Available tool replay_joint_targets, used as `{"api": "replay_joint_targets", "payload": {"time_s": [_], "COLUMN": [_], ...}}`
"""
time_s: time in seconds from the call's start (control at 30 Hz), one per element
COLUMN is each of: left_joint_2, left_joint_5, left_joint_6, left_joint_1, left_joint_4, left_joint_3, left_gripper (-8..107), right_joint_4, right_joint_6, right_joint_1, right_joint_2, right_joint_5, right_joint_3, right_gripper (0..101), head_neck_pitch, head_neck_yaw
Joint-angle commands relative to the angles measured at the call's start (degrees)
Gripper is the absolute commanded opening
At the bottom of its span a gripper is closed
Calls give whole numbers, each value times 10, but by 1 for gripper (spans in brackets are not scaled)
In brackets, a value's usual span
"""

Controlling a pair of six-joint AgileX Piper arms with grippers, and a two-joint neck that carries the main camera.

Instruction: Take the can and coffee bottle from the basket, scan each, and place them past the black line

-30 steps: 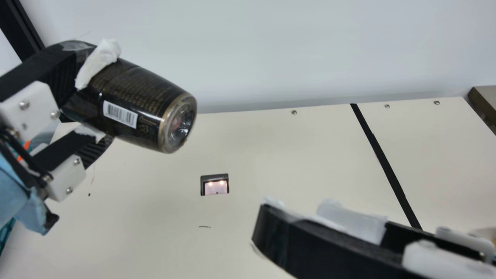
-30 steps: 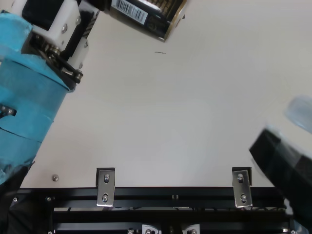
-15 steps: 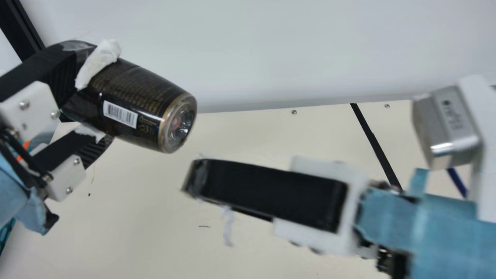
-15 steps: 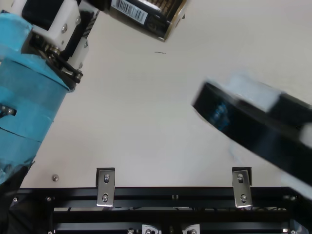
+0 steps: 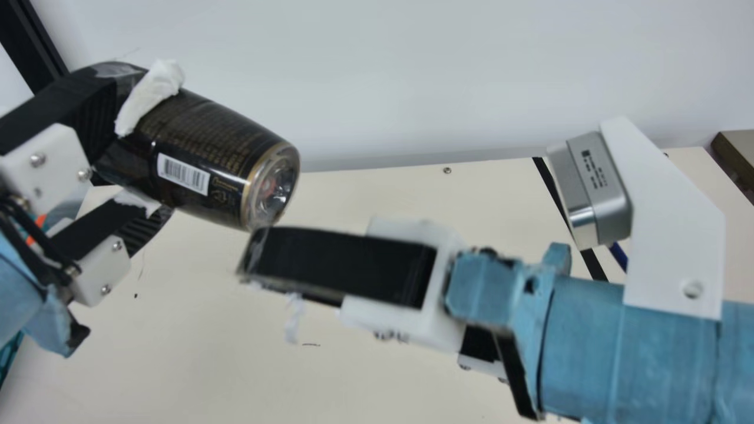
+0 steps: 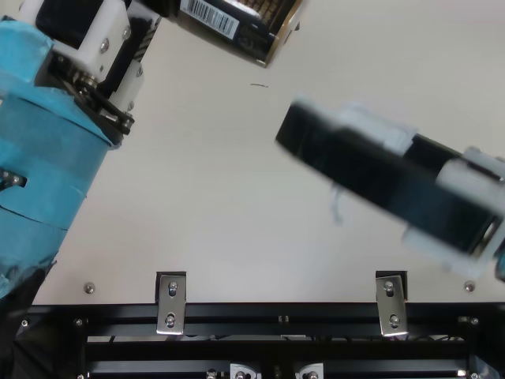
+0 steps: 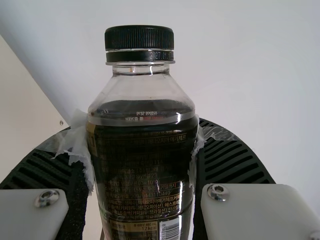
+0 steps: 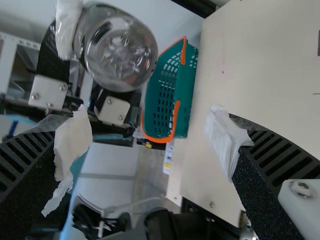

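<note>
The coffee bottle (image 5: 206, 159) is held tilted in the air at the main view's left, its base toward the right and its barcode showing. My left gripper (image 5: 150, 150) is shut on it. In the left wrist view the capped bottle (image 7: 145, 175) stands between the fingers of my left gripper (image 7: 139, 131). Just below the bottle's base in the main view is my right gripper (image 5: 250, 259). Seen in the right wrist view, my right gripper (image 8: 150, 135) is open with nothing between its fingers, and the bottle's round base (image 8: 117, 52) faces that camera. The black line (image 5: 542, 171) runs behind the right arm's camera.
A teal basket (image 8: 185, 100) with orange handles shows beyond the fingers in the right wrist view. Metal brackets (image 6: 171, 304) sit on the black rail at the table's near edge. A brownish block (image 5: 739, 156) is at the far right.
My right gripper has swung in from the right toward the bottle's base, now covering the scanner window seen a second ago. The left gripper and bottle have kept still.
</note>
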Motion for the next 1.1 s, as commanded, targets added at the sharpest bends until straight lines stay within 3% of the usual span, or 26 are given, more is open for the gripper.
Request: {"api": "replay_joint_targets", "payload": {"time_s": [0.0, 0.53, 1.07], "left_joint_2": [0, 0, 0], "left_joint_5": [0, 0, 0], "left_joint_6": [0, 0, 0], "left_joint_1": [0, 0, 0], "left_joint_4": [0, 0, 0], "left_joint_3": [0, 0, 0], "left_gripper": [10, 10, 10], "right_joint_4": [33, 218, 337], "right_joint_6": [17, 107, 91], "right_joint_1": [-8, -31, 8], "right_joint_2": [3, 41, 77], "right_joint_5": [-6, -54, -96], "right_joint_3": [5, 27, 25], "right_gripper": [101, 101, 101], "head_neck_pitch": [0, 0, 0], "head_neck_yaw": [-5, -5, -5]}}
